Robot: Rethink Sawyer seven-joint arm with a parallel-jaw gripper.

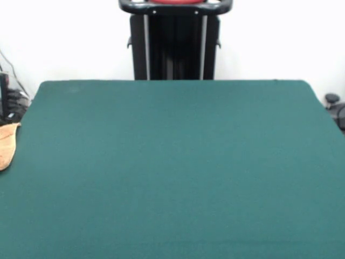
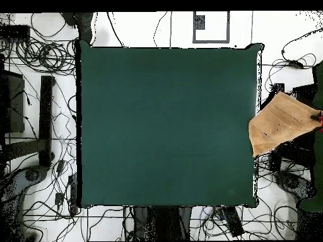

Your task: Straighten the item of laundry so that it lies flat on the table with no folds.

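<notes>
The orange-tan towel [image 2: 281, 123] is at the right side of the dark green table [image 2: 164, 126] in the overhead view. Most of it lies beyond the table's edge, and only its near corner reaches the felt. Its far end meets a small red thing [image 2: 320, 118] at the picture's edge, and I cannot tell what that is. In the front view only a strip of the towel [image 1: 6, 144] shows at the table's [image 1: 172, 162] left edge. No gripper shows in either view.
The robot's black pedestal [image 1: 175, 46] stands at the table's far side in the front view. Cables and stands [image 2: 38, 113] lie on the floor around the table. A dark shape [image 2: 313, 189] stands at the overhead view's right edge.
</notes>
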